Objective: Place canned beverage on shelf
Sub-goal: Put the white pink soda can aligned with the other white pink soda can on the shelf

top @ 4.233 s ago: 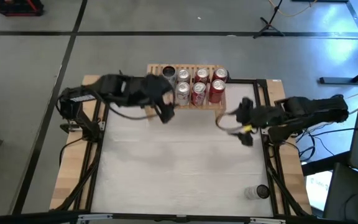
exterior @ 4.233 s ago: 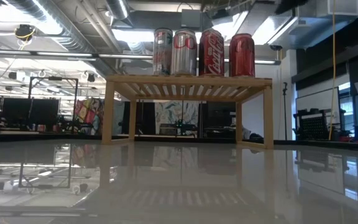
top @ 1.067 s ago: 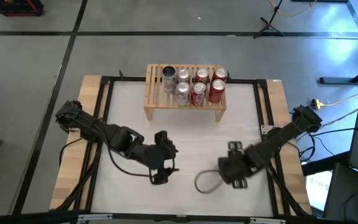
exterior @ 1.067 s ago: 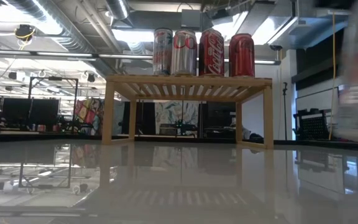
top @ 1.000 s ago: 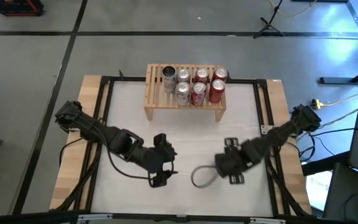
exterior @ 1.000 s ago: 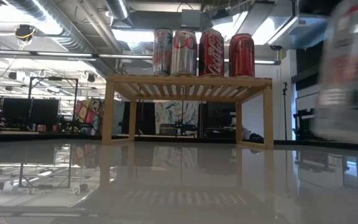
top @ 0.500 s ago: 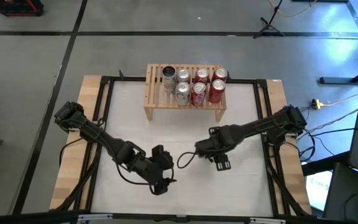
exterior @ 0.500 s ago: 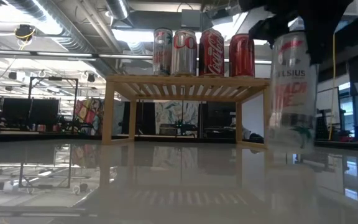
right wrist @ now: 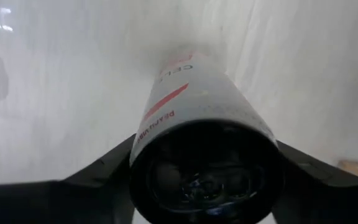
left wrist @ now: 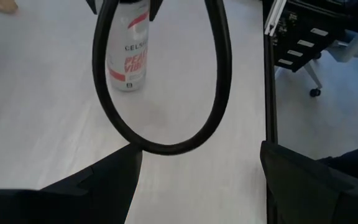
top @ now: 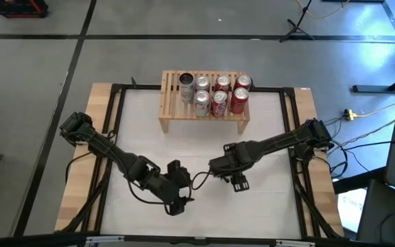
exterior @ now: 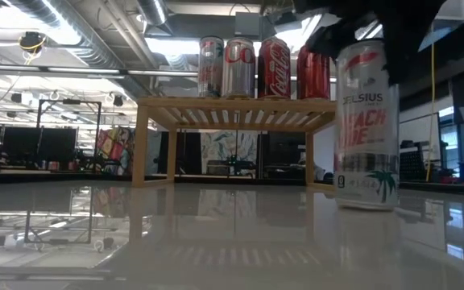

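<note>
My right gripper (top: pixel 219 167) is clamped on the tall white can (exterior: pixel 366 125), fingers either side of it near the top; the right wrist view looks straight down the can's dark lid. Can is upright over mid-table, base at or just off the surface in the low view — can't tell which. It sits well short of the shelf (top: pixel 172 110), which is at the far edge w/ seven cans (top: pixel 212 92) already on it: four in the back row, three in front. The free slot looks to be the left end of the shelf's near row, beside the silver can (top: pixel 201 101).

My left gripper (top: pixel 177 195) waits near-left of centre, well above the table (top: pixel 136 130), fingers spread & empty.

Risks as I judge them:
- Black cable loop (left wrist: pixel 162 93) hangs off my right wrist, drooping toward the left gripper. If it drags or hooks on a left finger during the carry, it could yank the can off line.
- The can is tall & held high, so a fast swing may tilt it in the pads.
- Not lifting enough → base hits the shelf's front slat & tips.
- Coming in too far right → I knock the silver can, maybe its neighbours too.
- Letting go off-centre on the slats → wobble, fall.
</note>
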Robot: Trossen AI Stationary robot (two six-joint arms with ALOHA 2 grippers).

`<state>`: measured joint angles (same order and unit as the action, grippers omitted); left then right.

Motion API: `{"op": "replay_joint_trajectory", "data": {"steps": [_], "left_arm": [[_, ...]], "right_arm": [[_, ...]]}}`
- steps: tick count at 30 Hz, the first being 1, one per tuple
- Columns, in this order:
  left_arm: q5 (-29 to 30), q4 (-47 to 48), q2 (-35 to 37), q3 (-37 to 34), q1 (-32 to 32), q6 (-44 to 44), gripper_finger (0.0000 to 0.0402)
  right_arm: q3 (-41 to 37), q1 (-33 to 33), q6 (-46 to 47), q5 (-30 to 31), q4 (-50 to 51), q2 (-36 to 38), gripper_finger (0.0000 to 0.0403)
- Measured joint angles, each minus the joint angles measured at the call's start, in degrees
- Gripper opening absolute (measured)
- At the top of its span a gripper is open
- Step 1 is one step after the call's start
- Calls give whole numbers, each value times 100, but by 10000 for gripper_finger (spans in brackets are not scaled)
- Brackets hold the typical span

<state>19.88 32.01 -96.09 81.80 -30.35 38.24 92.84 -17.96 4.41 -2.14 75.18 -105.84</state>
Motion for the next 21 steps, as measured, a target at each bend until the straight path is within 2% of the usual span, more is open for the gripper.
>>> {"op": "replay_joint_trajectory", "data": {"steps": [5, 8, 11, 15, 21], "left_arm": [[-2, 1, 0, 0, -11, -2, 316], [-7, 2, 0, 0, -11, 0, 316], [-44, 2, 0, 0, -11, 2, 316], [-81, 2, 0, 0, -11, 0, 316], [203, -49, -11, 0, -11, 2, 316]], "right_arm": [[133, -4, 124, -22, 107, 6, 359], [405, -6, 186, -50, 315, 16, 390], [662, -79, 383, -46, 555, 163, 383], [652, -340, 752, 78, 612, 731, 366], [226, -881, 1530, 815, 405, 1665, 357]]}}
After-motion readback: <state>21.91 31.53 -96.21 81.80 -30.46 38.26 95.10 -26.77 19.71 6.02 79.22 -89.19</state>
